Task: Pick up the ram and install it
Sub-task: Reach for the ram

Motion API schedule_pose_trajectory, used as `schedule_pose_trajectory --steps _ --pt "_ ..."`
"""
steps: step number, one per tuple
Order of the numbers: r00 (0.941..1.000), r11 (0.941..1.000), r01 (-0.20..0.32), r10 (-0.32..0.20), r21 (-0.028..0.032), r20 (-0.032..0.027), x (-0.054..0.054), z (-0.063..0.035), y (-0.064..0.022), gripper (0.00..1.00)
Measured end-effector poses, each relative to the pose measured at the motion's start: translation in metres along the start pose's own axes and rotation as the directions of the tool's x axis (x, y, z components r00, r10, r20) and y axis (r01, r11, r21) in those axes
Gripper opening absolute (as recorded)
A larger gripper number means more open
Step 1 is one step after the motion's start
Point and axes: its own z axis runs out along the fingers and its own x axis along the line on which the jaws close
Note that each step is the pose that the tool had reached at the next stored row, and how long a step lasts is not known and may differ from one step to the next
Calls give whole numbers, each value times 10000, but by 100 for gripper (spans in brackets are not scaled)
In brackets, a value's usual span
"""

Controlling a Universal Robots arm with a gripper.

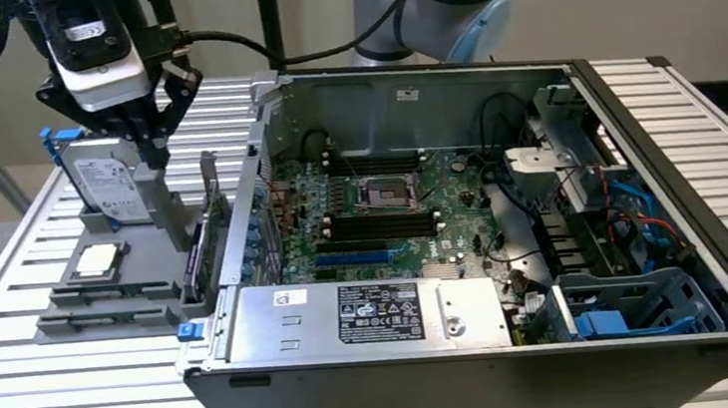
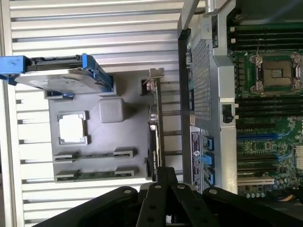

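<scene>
A thin, green ram (image 2: 90, 175) stick with dark chips stands upright in a slot of the grey moulded holder (image 2: 132, 123), which is set on the ribbed metal table (image 1: 33, 376). The black gripper (image 1: 154, 154) is poised above the holder's right edge, beside the upright card. Its jaws are pressed together and nothing is held.

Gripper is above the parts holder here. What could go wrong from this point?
1. The gripper is shut close to the upright card; descending, it could knock the card.
2. The ram lies low in the holder, a thin edge that may be easy to miss.
3. The upright card stands between holder and motherboard; a carried stick might clip it.
</scene>
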Motion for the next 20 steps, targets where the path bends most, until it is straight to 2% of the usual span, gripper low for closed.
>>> schedule_pose_trajectory --steps 20 --pt "10000 10000 0 0 0 0 903 220 -184 11"
